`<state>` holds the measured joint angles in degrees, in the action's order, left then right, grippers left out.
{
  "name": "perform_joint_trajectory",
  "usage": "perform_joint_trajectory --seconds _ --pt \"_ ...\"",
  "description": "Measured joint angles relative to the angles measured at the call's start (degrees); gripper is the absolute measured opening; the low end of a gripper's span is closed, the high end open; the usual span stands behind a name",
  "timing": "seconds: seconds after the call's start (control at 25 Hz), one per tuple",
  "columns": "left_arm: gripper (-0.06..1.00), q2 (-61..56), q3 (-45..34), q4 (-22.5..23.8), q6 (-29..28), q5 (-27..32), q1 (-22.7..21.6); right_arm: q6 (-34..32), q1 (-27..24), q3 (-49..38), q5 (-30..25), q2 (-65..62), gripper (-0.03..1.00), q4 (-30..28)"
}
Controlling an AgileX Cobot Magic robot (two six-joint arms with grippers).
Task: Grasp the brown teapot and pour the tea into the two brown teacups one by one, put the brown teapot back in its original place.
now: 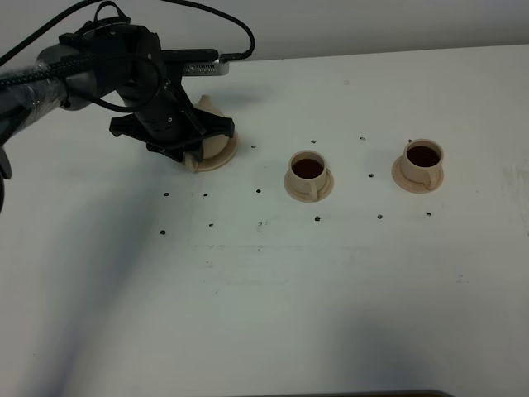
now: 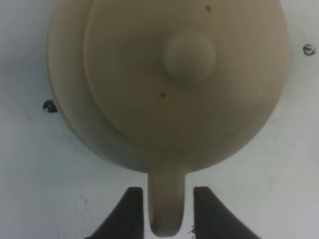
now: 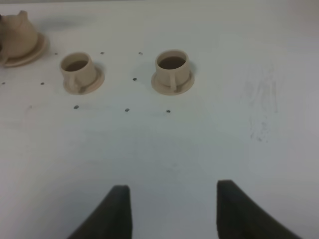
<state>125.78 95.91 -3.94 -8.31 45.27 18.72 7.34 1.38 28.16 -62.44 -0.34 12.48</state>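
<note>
A white table [image 1: 273, 298] fills the scene, dotted with small dark marks [image 1: 259, 190] scattered in loose rows. Faint grey scuffs [image 3: 261, 99] streak one side of the surface, and a black cable [image 1: 211, 16] loops across the table's far edge.

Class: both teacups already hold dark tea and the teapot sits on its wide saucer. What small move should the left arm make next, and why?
Probably open the left pincer a little wider and lift straight up. Its jaws flank the teapot handle with slight gaps, the pot rests on its saucer, and both teacups look filled.
</note>
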Motion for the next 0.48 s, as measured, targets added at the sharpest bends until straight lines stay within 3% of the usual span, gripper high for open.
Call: perform_joint_trajectory --seconds 0.16,0.48 --pt "0.39 0.0 2.6 0.0 0.9 4.8 0.0 0.0 0.0 0.0 0.0 0.0 0.41 0.0" --pt "0.4 -1.6 5.5 0.1 3.6 19.5 0.0 0.0 0.0 0.0 0.0 0.0 0.41 0.0"
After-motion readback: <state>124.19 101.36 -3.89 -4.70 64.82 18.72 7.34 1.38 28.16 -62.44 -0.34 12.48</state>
